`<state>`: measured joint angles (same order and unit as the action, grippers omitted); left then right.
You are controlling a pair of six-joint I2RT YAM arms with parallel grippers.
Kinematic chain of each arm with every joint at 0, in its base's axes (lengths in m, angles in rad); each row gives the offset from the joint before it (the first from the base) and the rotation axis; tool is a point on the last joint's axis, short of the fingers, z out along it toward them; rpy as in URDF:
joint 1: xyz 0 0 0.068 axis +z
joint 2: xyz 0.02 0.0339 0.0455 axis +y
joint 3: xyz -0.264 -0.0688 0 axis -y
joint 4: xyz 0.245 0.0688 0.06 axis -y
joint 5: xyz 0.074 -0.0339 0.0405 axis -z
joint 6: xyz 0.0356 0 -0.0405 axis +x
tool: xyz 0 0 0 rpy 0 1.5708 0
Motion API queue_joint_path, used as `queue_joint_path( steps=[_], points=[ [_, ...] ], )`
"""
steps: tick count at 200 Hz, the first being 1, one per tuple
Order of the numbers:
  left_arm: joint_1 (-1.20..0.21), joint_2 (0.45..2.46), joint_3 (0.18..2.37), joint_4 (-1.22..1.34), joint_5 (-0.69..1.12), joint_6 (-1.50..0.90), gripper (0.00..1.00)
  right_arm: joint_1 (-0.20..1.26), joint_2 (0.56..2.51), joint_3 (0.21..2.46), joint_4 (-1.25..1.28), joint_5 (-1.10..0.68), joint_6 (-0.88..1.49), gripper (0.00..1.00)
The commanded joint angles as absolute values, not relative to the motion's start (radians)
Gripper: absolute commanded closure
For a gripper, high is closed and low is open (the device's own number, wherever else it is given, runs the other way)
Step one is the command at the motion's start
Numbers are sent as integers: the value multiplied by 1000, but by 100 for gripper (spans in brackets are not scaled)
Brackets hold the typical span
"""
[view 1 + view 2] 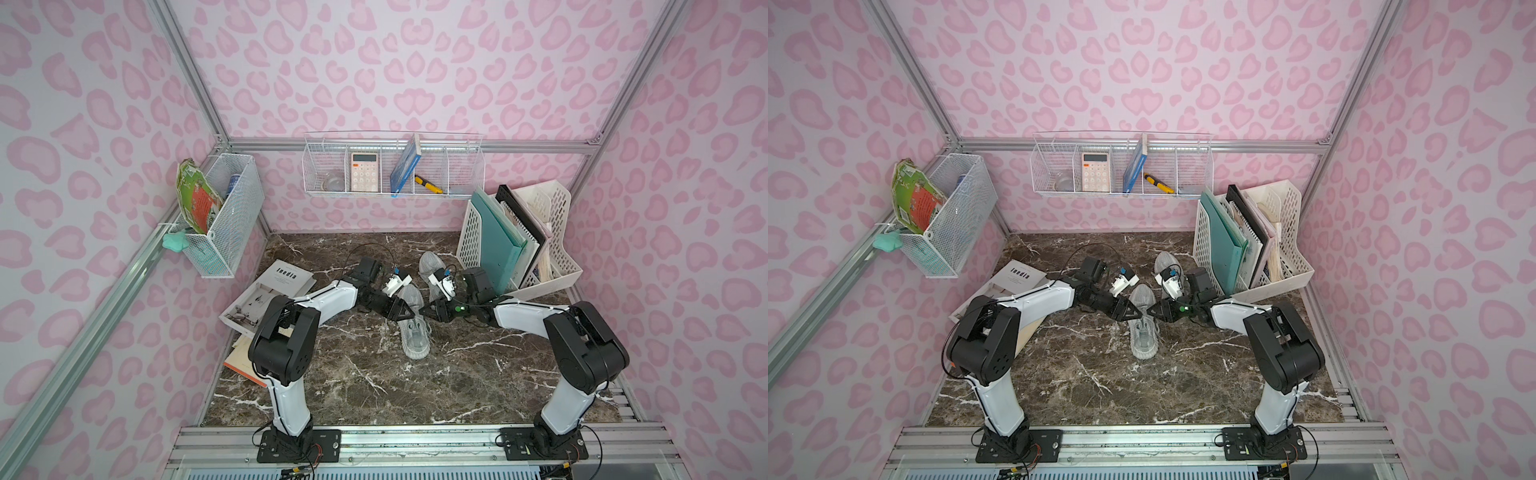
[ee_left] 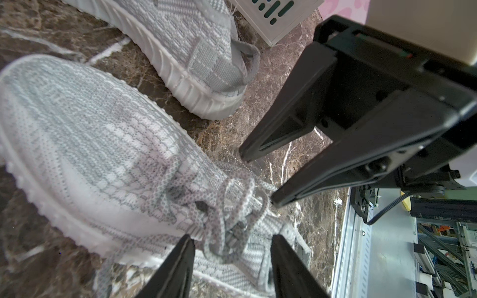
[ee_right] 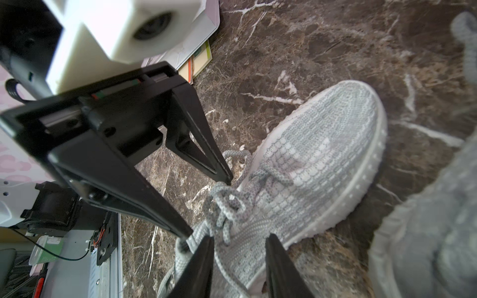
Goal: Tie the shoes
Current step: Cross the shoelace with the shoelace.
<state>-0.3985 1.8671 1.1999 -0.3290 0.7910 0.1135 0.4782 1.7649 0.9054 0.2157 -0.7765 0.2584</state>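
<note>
Listing near shoe (image 1: 415, 336), centred on the marble table (image 1: 374, 386), laces (image 2: 227, 201) bunched loosely over its tongue; second shoe (image 1: 428, 264) just beyond at 1 o'clock. We log the left gripper (image 2: 232, 236) over the middle of the near shoe, the right gripper (image 3: 239, 236) close beside it, both with jaws apart astride the laces, clamped on nothing. Risks we judge: tips nearly meet, so closing may knock them together; a pinch may catch knit, not lace; a pull may drag the shoe.

Light grey knit cloth sneakers (image 2: 77, 123) look matt and fuzzy to me, brown marble-look bench (image 1: 374, 386) smooth, kinda glossy.
</note>
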Motion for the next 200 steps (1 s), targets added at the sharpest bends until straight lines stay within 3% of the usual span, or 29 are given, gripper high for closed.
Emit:
queue_joint_path(
  steps=[1,200],
  points=[
    [-399,1877,1209,-348,816,139,47,482,1765,913,226,-790,253,64],
    [-399,1896,1212,-280,807,91,86,499,1826,968,223,-779,264,72]
  ],
)
